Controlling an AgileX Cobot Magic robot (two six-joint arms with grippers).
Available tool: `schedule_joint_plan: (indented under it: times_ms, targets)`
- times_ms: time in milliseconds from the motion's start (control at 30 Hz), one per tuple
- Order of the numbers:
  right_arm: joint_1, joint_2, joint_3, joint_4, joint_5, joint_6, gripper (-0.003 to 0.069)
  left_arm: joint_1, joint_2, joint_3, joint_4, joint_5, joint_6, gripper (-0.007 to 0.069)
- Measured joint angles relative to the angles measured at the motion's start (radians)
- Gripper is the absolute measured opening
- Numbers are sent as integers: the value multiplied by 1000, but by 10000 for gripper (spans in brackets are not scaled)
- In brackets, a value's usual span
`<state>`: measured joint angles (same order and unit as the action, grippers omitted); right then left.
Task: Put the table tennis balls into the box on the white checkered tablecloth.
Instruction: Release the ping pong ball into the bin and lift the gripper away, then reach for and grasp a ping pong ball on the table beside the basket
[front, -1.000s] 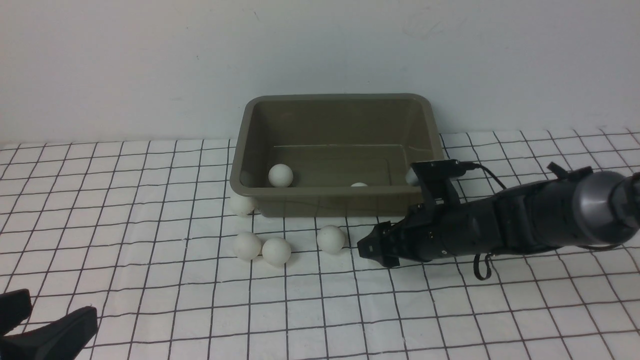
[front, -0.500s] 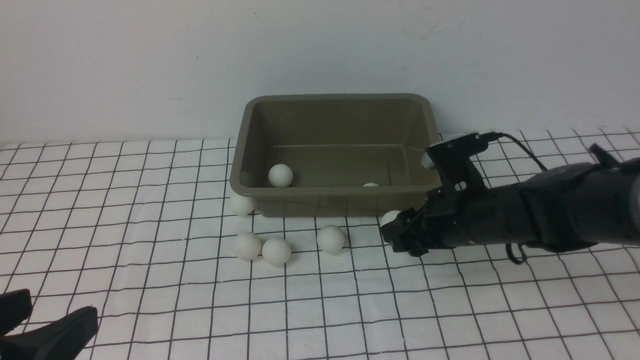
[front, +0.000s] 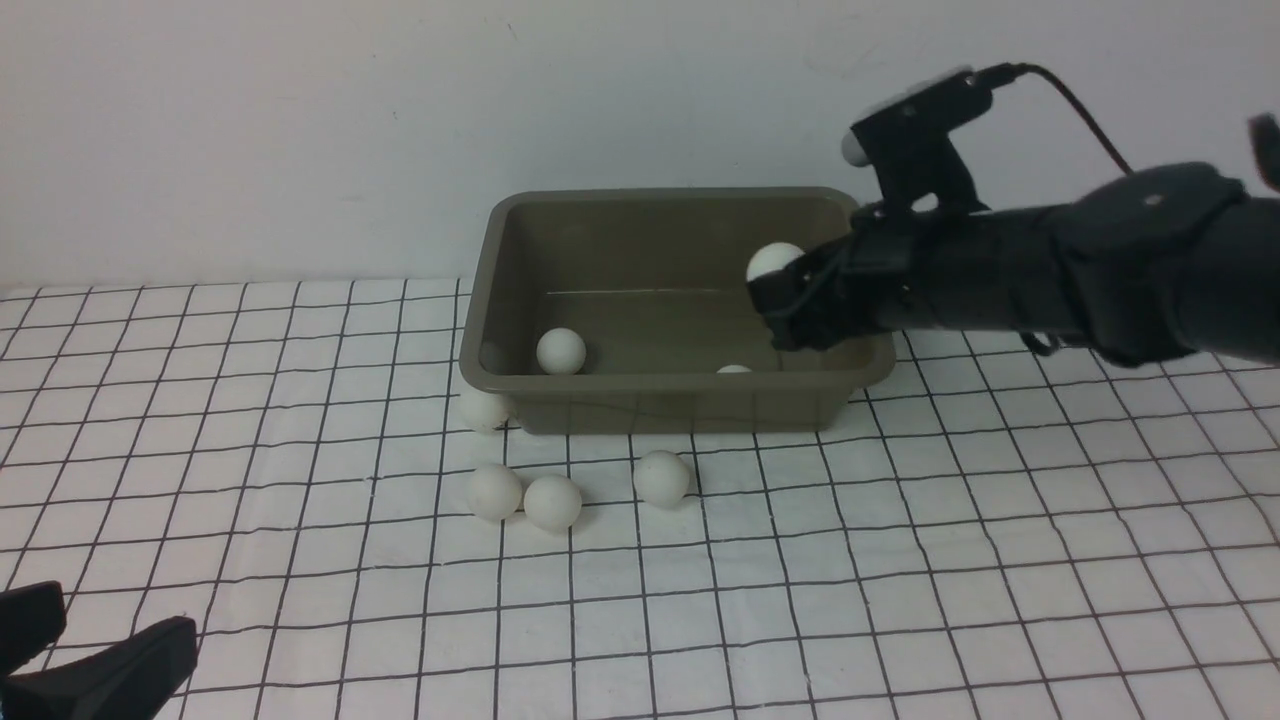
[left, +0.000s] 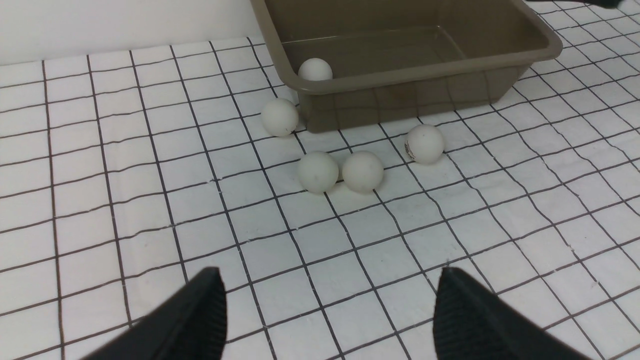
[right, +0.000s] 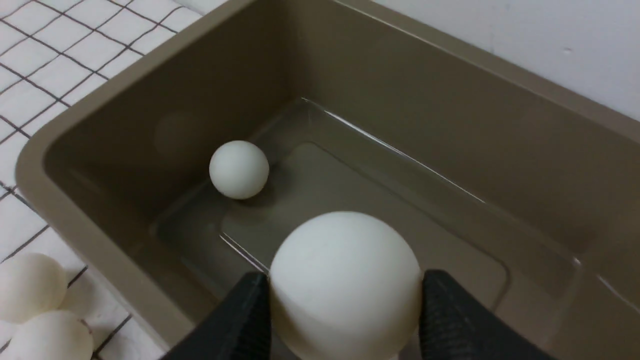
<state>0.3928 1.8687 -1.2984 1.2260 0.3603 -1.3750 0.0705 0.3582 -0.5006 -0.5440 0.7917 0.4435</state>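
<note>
My right gripper (front: 778, 285) (right: 345, 285) is shut on a table tennis ball (front: 773, 262) (right: 345, 280), held above the right part of the olive-grey box (front: 660, 382) (right: 400, 100). Inside the box lie one ball (front: 561, 351) (right: 239, 169) at the left and another (front: 733, 369) half hidden behind the front wall. Several balls rest on the white checkered tablecloth (front: 900, 560) before the box: one (front: 484, 410) at its front left corner, a touching pair (front: 494, 491) (front: 553, 502) and a single one (front: 661, 477). My left gripper (front: 95, 625) (left: 330, 272) stands open over bare cloth at the near left.
A plain white wall rises right behind the box. The left wrist view shows the loose balls (left: 318, 171) and the box's front wall (left: 400, 97) ahead of the open fingers (left: 210, 300).
My right gripper has shut on a ball from the cloth at the box's front right, then lifted it up and back over the box. The left arm has not moved.
</note>
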Motion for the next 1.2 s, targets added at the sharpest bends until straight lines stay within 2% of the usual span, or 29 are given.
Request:
schedule_joint_plan:
  times_ms: [167,400,533,700,833,933,1000,1100,1200]
  targets:
    - [0,199,-142,-14,70,-25,358,0,0,0,0,0,2,499]
    - [-53,156,-141,-32,55,-11,584,0,0,0,0,0,2,499]
    - [-105,50,-141,-133,147,54,577,0,0,0,0,1,2,499]
    - [-186,-156,-141,-400,351,231,523,0,0,0,-21,1,1,499]
    - [-230,-330,-141,-602,537,469,514,0,6,0,-61,26,11,499]
    - [-234,-467,-141,-816,628,709,514,0,17,0,-67,43,46,499]
    - [-234,-522,-141,-933,669,815,514,0,23,0,-71,44,66,499]
    - [-239,-626,-141,-1146,823,980,514,0,31,0,-93,43,106,499]
    - [-239,-699,-140,-1209,897,1060,514,0,81,0,-221,45,200,499]
